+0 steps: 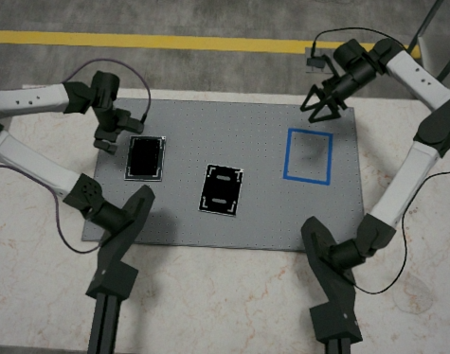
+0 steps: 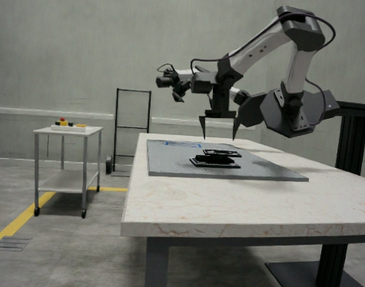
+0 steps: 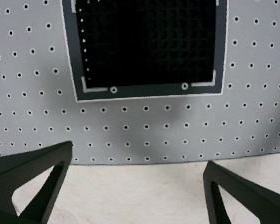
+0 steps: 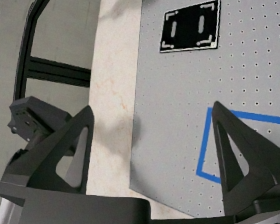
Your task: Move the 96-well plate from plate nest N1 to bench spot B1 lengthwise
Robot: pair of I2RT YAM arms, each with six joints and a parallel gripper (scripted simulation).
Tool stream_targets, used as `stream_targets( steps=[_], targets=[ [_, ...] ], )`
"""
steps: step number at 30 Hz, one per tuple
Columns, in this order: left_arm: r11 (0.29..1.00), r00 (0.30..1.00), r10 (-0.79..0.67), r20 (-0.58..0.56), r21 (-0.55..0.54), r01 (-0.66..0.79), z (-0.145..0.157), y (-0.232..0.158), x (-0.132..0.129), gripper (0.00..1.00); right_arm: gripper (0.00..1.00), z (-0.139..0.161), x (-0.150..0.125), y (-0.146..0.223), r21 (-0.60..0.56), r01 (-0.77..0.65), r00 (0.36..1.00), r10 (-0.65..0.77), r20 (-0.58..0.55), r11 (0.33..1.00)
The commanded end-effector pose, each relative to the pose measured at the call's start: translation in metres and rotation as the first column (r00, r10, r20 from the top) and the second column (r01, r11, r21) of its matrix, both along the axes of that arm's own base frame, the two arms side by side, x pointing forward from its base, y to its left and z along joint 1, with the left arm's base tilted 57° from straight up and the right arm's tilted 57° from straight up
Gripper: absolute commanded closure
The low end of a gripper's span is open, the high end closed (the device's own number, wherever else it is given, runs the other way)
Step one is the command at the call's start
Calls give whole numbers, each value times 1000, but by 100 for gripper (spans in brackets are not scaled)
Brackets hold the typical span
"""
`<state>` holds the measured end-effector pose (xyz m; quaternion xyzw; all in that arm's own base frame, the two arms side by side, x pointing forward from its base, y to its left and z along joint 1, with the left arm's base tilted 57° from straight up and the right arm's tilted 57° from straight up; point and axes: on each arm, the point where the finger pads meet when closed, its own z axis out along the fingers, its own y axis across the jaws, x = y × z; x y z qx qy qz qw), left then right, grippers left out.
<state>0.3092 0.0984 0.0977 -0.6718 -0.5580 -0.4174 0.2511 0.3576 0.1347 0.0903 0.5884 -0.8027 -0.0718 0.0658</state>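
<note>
And here we are: the plate (image 1: 145,158) (image 2: 215,158) (image 3: 148,45) sits in nest N1 (image 1: 142,179) (image 2: 215,165) (image 3: 151,95), a rim of nest showing round its edges. The left tool (image 1: 118,136) (image 2: 220,134) (image 3: 139,160) is up above the board (image 1: 254,229) (image 2: 175,165) (image 3: 21,85) (image 4: 166,125), off the plate's far-left corner from the arms' side, fingers spread wide, released, nothing between them, and there's air between tips and plate!

Beyond the plate's far edge runs a strip of bare board, then its rim and the pale bench (image 1: 202,293) (image 2: 221,211) (image 3: 131,190) (image 4: 111,90). To the plate's right, a gap of board, then the other nest (image 1: 221,189) (image 2: 222,153) (image 4: 188,30), slightly nearer the arms and skewed.

Well apart to the plate's right lies B1, blue tape (image 1: 287,153) (image 2: 200,145) (image 4: 204,142) with its long sides running away from the arms, nothing standing inside. The right tool (image 1: 307,115) (image 2: 178,97) (image 4: 151,108) is raised far to the plate's right, past the tape's far edge, released too, fingers wide and holding nothing.
</note>
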Motion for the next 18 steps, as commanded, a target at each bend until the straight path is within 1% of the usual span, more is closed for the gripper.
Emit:
stream_targets(
  steps=[1, 17, 18],
  targets=[
    [1000, 1000, -4, 5, -1, 4, 1, -1, 1, 0, 0, 2, -1, 3, 3, -7, 1000, 7, 6, 1000],
    [1000, 1000, -4, 5, -1, 4, 1, -1, 1, 0, 0, 2, -1, 3, 3, -7, 1000, 7, 6, 1000],
    [1000, 1000, -2, 28, -5, 2, -3, -11, 5, 0, 0, 6, -7, 9, -13, -6, 999, 7, 48, 1000]
  ],
)
